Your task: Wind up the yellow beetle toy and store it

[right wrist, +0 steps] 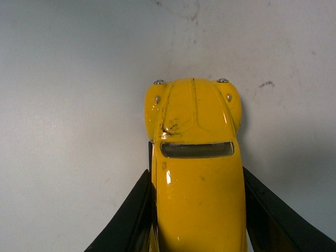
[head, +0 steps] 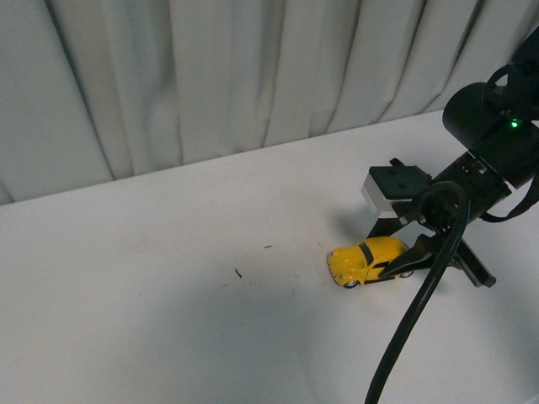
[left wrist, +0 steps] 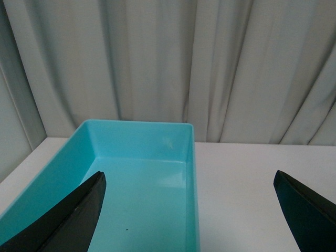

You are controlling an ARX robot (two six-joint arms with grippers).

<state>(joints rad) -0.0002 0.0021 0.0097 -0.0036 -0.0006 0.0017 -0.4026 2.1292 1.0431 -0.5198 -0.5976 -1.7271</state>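
Right gripper (head: pixel 392 252) is low on the desk (head: pixel 168 303), at the robot's right. Its two black fingers (right wrist: pixel 131 220) are clamped on the flanks of the yellow beetle toy (head: pixel 368 259). In the right wrist view both fingers press the body sides behind the windscreen, and the rounded bonnet sticks out past the tips. The toy is upright with its wheels on the desk and its nose toward the robot's left. The bonnet paint is scuffed.

Left gripper (left wrist: pixel 191 210) is released, jaws spread wide with nothing between them. It hangs above a turquoise bin (left wrist: pixel 191 152), which looks empty apart from a dark speck. The bin does not show in the front view. A pale curtain (head: pixel 210 76) hangs behind the desk.

Handling, as judged:
- The toy is small, stiff and probably light. The shell will not give under the pads.
- The glossy, curved paint looks slippery, and the roof and bonnet slope away, so a grip high up could squirt it out.
- The best hold is across the door panels, low and square, where the sides are nearest parallel.
- If winding works by pull-back, the wheels need to stay pressed to the desk while the toy is dragged backward.
- The fingers should stay off the wheels, or they will not turn.
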